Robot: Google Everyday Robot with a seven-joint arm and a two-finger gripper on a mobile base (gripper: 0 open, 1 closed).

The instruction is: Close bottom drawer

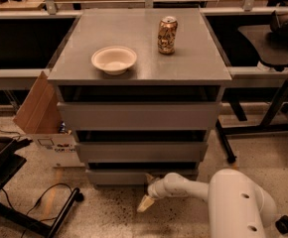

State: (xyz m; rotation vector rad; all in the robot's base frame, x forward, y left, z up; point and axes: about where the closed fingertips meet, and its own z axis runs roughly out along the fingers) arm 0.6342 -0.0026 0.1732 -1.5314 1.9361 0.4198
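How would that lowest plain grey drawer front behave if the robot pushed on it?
The lowest plain grey drawer front looks flat and rigid, so it would probably slide straight in rather than flex. With no handle, a push off-centre might skew it slightly. The gripper sits just before it, low near the speckled floor.

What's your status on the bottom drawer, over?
Gripper low near the floor, just in front of the bottom drawer, about mid-front. Dark gap shows above the drawer front. Cardboard box beside the cabinet, off the path.
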